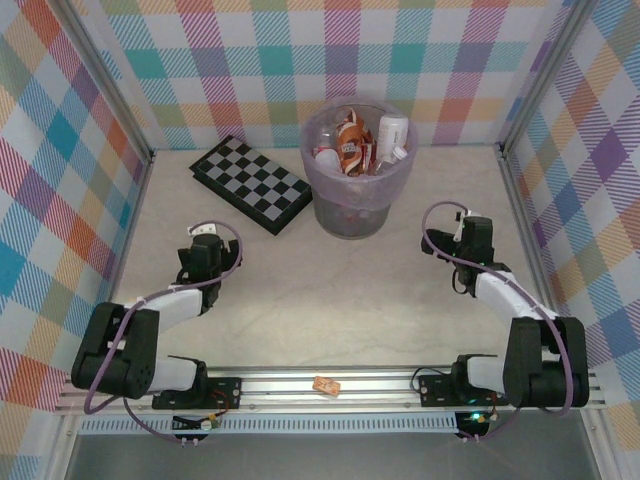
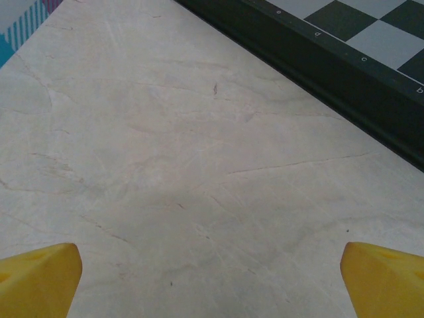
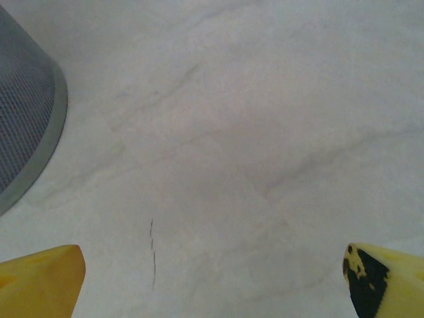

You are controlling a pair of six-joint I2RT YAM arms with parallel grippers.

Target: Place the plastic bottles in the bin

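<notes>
**Top external view: bottles binned, both claws released**

Lowest in the frame, a small orange-tan cube (image 1: 325,385) sits on the metal rail between the two arm bases. It is not part of the job.

Above that, the two arms rest low over the pale marbled table (image 1: 340,300). The left gripper (image 2: 212,285) has its yellow fingers (image 2: 36,278) spread to the frame's bottom corners, with bare table between them. The right gripper (image 3: 212,285) is equally wide and grasps nothing. The rim of the bin's base curves along the left edge of the right wrist view.

Farther up, a flat black-and-white checkerboard (image 1: 250,183) lies upper left of centre. Just to its right stands the tall grey mesh bin, lined with a translucent pale-purple bag. The small clear plastic bottles (image 1: 352,140), an opaque white one and an orange-brown wrapper are heaped inside it to the rim.

Every bottle I can find is in the bin, so the job looks finished. The next move probably calls for no grasp, only a check of the hidden ground behind the bin.
</notes>
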